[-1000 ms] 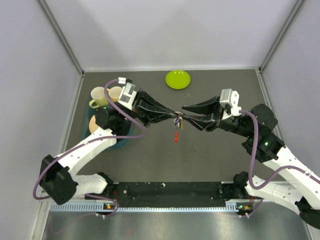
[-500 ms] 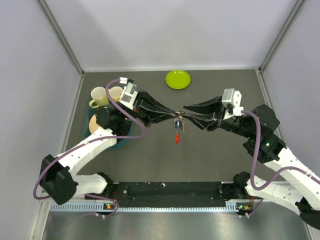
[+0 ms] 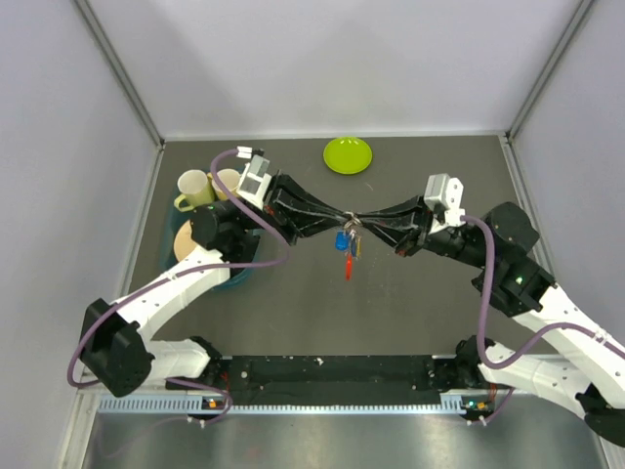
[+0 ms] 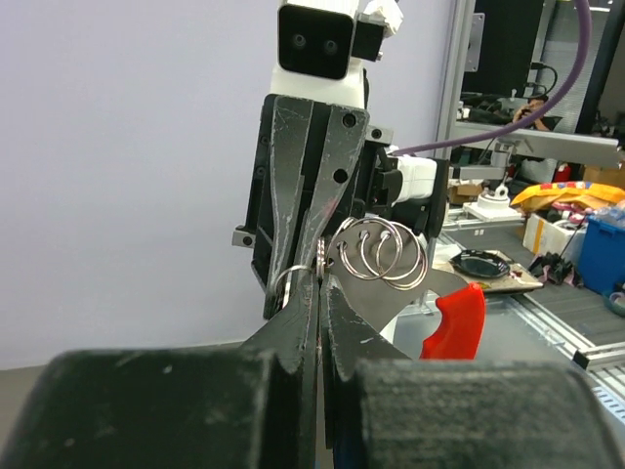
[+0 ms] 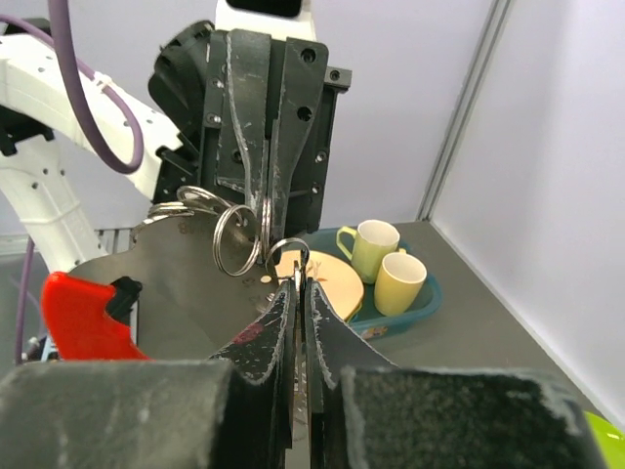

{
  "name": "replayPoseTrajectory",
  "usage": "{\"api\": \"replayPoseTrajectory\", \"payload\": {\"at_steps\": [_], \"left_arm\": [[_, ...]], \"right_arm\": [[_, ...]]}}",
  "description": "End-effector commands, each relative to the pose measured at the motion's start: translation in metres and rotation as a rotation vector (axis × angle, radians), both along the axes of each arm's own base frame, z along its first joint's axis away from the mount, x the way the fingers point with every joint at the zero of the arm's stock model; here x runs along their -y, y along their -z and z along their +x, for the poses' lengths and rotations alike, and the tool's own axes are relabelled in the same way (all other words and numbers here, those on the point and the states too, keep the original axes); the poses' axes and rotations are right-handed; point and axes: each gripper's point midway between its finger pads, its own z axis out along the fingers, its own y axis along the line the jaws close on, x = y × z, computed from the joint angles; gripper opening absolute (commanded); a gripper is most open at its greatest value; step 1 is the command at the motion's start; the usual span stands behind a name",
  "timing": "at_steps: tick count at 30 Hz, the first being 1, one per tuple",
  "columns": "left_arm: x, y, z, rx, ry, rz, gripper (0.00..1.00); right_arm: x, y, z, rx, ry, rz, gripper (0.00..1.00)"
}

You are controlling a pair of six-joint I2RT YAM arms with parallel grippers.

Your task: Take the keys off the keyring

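The left pincer (image 3: 341, 218) and the right pincer (image 3: 358, 219) were pictured tip to tip above the middle of the worktop (image 3: 420, 313), each with its jaws drawn narrow and clamped on the keyring (image 3: 350, 226). In the left wrist view, the left pincer (image 4: 317, 286) was seen nipped on a thin wire loop, with the keyring (image 4: 381, 252) shown as a cluster of overlapping silver rings just beyond its tips. In the right wrist view, the right pincer (image 5: 301, 285) was likewise closed on a small loop, with the larger rings of the keyring (image 5: 237, 237) set just to the left of it. The keys (image 3: 345, 249) were seen hung below the ring, clear of the surface: the blue key (image 3: 340, 241) nearest the ring and the red key (image 3: 348, 268) lowest. The red key (image 4: 456, 320) was also caught by the left wrist camera, and by the right one (image 5: 83, 315). Farther out, a lime-green dish (image 3: 348, 154) was seen at the far edge of the worktop, well apart from the arms. Two pale yellow cups (image 5: 381, 262) were seen standing in a teal tray (image 5: 422, 301) at the left side, beside a tan disc (image 5: 317, 274).
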Motion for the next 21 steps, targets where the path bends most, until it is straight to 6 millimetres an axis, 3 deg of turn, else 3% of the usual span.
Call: {"api": "replayPoseTrajectory", "payload": {"at_steps": [1, 5, 11, 14, 15, 18, 19, 21], "left_arm": [[-0.005, -0.019, 0.001, -0.014, -0.014, -0.08, 0.0], [-0.003, -0.014, 0.006, -0.035, -0.03, -0.074, 0.0], [-0.004, -0.014, 0.005, -0.044, -0.029, -0.073, 0.0], [-0.004, -0.012, 0.005, -0.03, -0.037, -0.063, 0.0], [-0.004, -0.01, 0.006, -0.03, -0.045, -0.056, 0.0], [-0.005, 0.011, 0.022, -0.061, -0.121, 0.011, 0.0], [-0.007, 0.027, 0.033, -0.11, -0.158, 0.051, 0.0], [-0.013, 0.037, 0.043, -0.118, -0.223, 0.076, 0.0]], "right_arm": [[-0.004, -0.002, 0.004, 0.035, 0.018, -0.031, 0.0], [-0.007, -0.003, 0.01, 0.049, 0.063, -0.042, 0.0], [0.005, -0.008, 0.036, 0.02, 0.225, -0.012, 0.0], [0.02, -0.002, 0.06, -0.014, 0.384, 0.0, 0.0], [0.034, 0.003, 0.076, -0.041, 0.498, 0.005, 0.0], [0.061, 0.016, 0.101, -0.103, 0.681, 0.015, 0.0], [0.065, 0.02, 0.105, -0.141, 0.703, 0.025, 0.0], [0.076, 0.035, 0.113, -0.206, 0.744, 0.012, 0.0]]}}
